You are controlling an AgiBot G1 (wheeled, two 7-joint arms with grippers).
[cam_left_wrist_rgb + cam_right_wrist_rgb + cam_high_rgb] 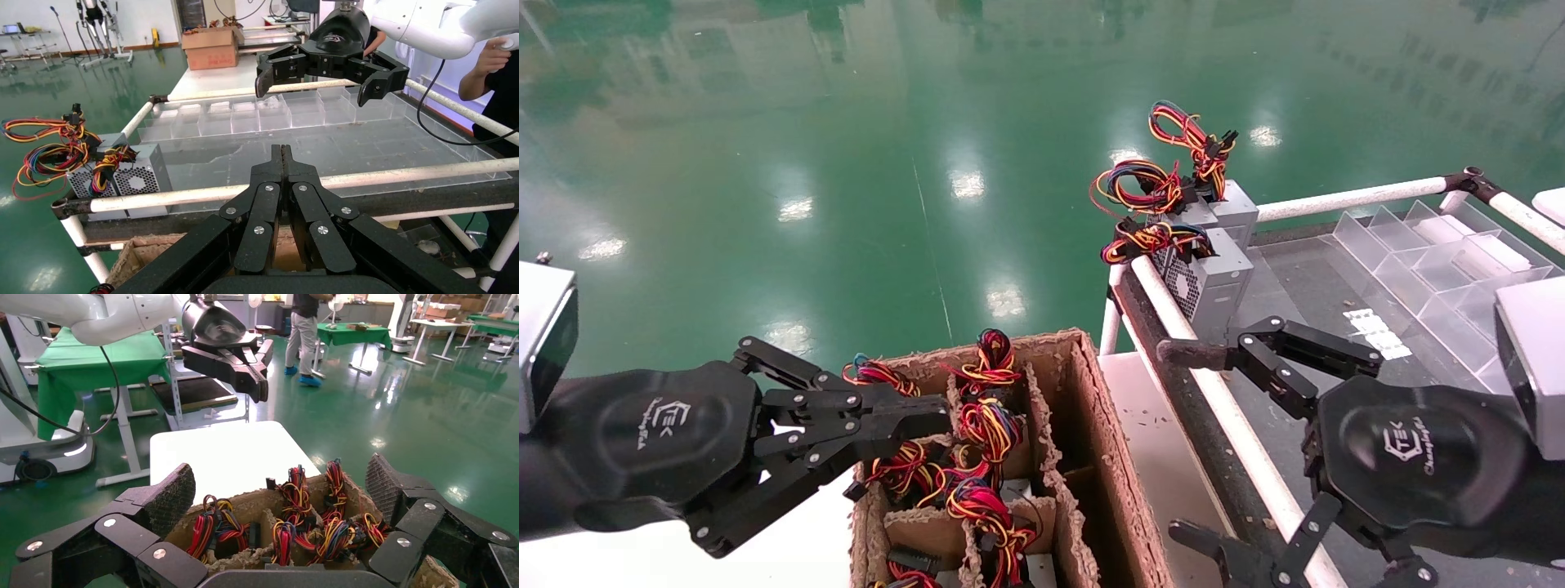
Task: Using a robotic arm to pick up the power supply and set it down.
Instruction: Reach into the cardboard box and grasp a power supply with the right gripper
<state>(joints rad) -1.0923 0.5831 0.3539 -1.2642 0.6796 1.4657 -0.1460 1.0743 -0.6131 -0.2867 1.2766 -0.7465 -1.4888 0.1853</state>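
Note:
The power supply is a slim grey box standing at the far-left corner of the railed table. Its tied wire bundle rises in a tall red loop with a black connector. My right gripper hangs open and empty over the table's left rail, well short of it. In the right wrist view the right gripper spreads wide facing the cardboard box. My left gripper is shut on nothing over that cardboard box. The left gripper points across the table in its own wrist view.
Two more grey boxes with low curled wires stand beside the power supply. The cardboard box's cells hold several red-yellow wire bundles. Clear plastic dividers line the table's right side. White rails edge the table. A person stands far off.

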